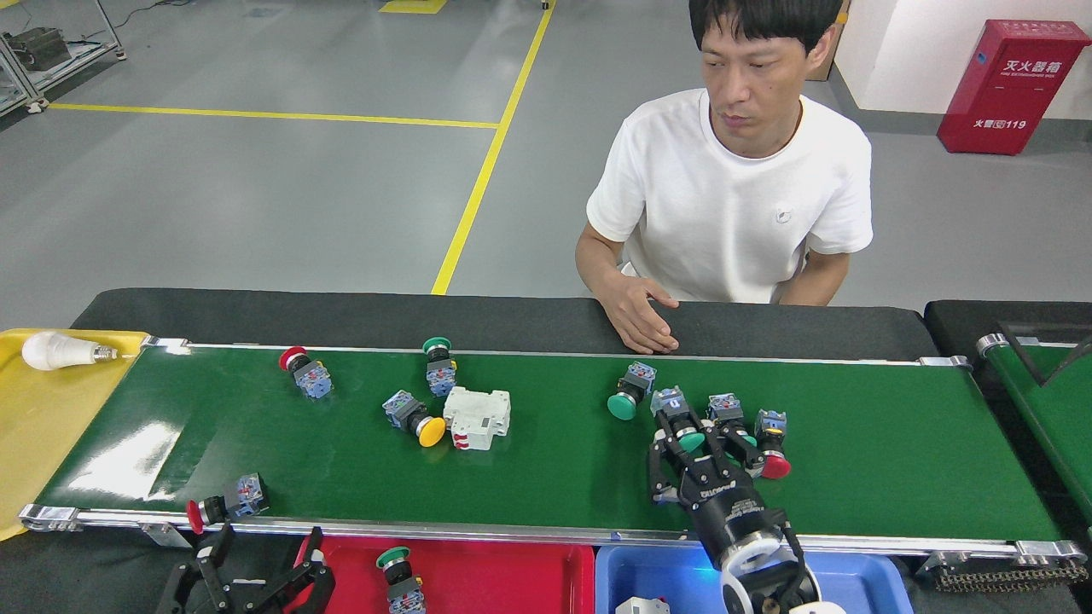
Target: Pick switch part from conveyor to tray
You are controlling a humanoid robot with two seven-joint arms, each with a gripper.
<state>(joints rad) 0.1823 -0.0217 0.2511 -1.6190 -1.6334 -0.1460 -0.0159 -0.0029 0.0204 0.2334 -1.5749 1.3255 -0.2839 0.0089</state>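
The right gripper [695, 443] pinches a green switch [678, 418] on the conveyor [546, 460]. The left gripper [256, 567] hangs spread and empty beside the red tray [512, 571].

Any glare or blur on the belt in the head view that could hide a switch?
Head view: one bright glare patch on the conveyor at its left end, covering no part; the red-capped switch beside it reads sharp. The right gripper partly hides the green-capped switch it straddles.

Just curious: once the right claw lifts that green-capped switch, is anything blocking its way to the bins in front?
Nothing visible. From the switch in the right gripper back to the blue bin, only bare conveyor and its rail lie between.
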